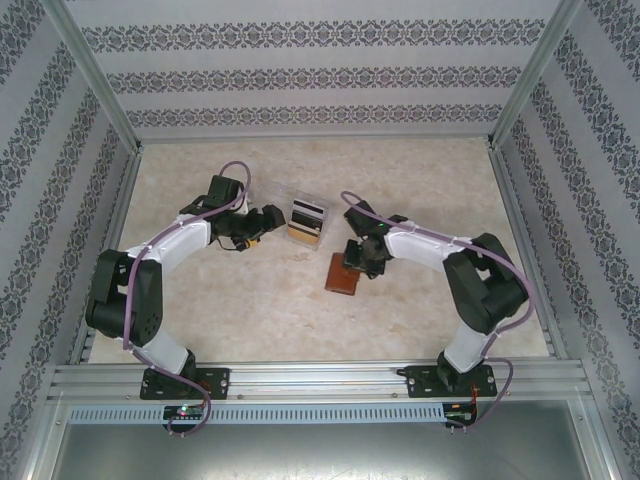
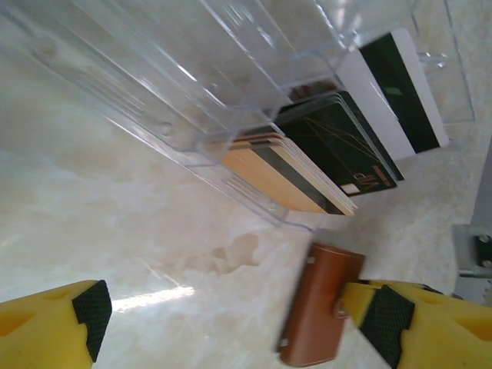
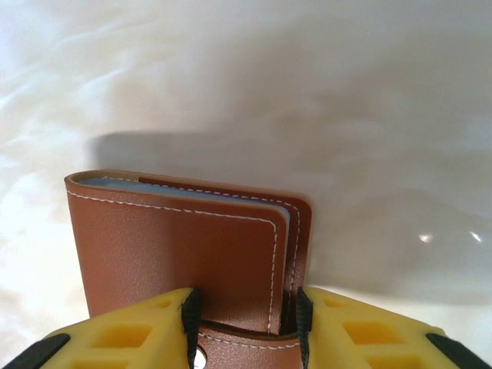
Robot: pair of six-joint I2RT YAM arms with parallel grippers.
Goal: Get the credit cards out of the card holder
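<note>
Top external view first: I count two arms, one brown card holder [image 1: 341, 278], and one clear plastic tray [image 1: 291, 222] with cards in it, all on the marbled table [image 1: 240, 310]. The left claw [image 1: 274, 220] sits just beside the tray's left side. The right claw [image 1: 353, 262] is down on the far right corner of the card holder, which lies flat just right of the table's middle and a little nearer to me than the tray.

Left wrist view: the left claw [image 2: 238, 329] is spread wide, one black pad [image 2: 94, 317] at each bottom corner, and it holds nothing. Ahead of it the tray [image 2: 154, 92] carries one stack of tan cards [image 2: 277, 178] (I can't count them from the edges), one black card [image 2: 346, 150] and one white card with a dark stripe [image 2: 393, 96]. The card holder [image 2: 319, 315] lies apart from the tray, further along the table.

Right wrist view: the right claw [image 3: 247, 319] is narrowed to about half its spread, and one pad is over the cover of the card holder [image 3: 169, 246] and the other just past its right edge. One snap [image 3: 200, 358] shows low on the closing strap. The covers lie folded together, with a pale blue edge between them at the top.
</note>
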